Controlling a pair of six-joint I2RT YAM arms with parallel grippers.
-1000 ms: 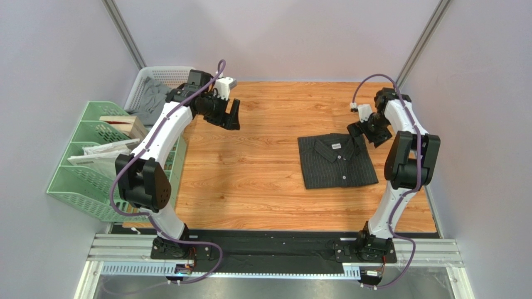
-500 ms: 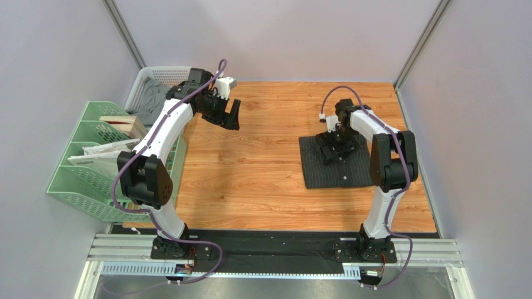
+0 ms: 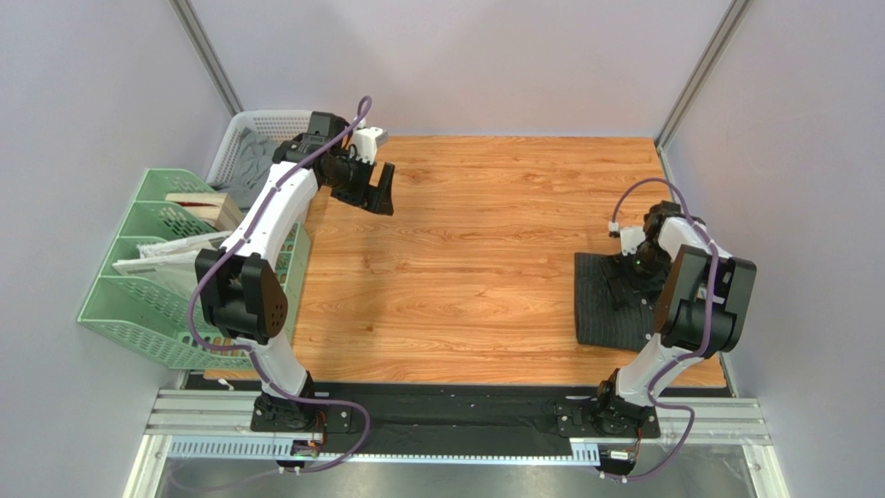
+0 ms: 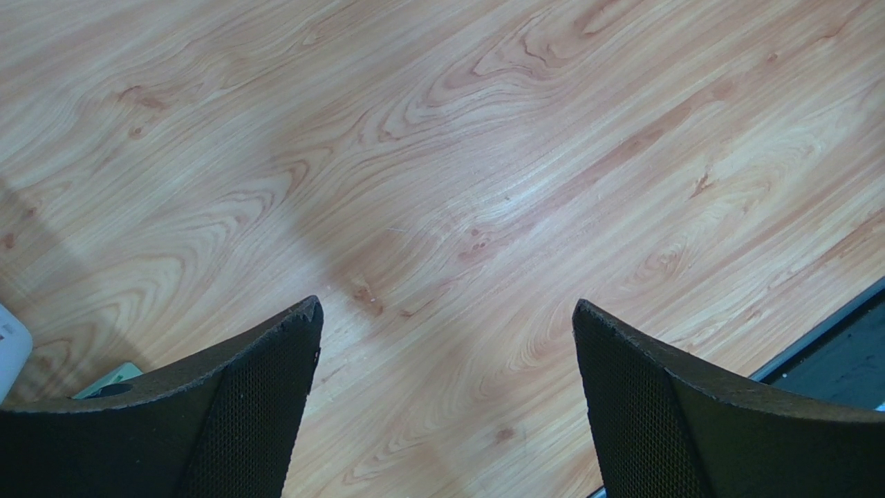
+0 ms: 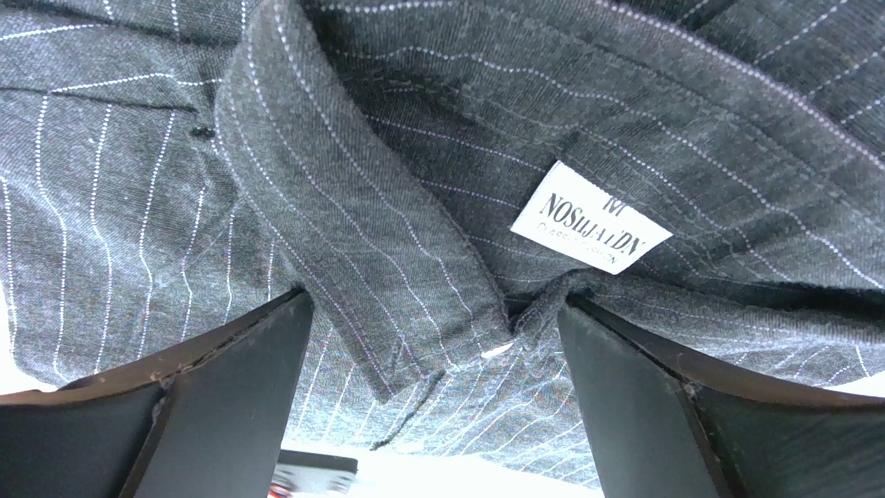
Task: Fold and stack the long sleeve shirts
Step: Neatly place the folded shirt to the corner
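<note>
Wood-grain table [image 3: 467, 259], pale walls all round. Folded pinstripe shirt [image 3: 600, 311] lies at the table's right edge, near half of it hidden behind the right arm [image 3: 698, 301]. Green file rack [image 3: 135, 301] and white basket [image 3: 241, 127] sit off the left side; the basket holds grey cloth, can't tell what. Left fingers [image 4: 239, 405] spread wide above bare wood at far left, nothing between them. Right fingers [image 5: 208, 394] also wide, straddling the shirt's collar [image 5: 343, 208] beside the white label [image 5: 590, 218]; can't tell whether the tips touch the fabric
</note>
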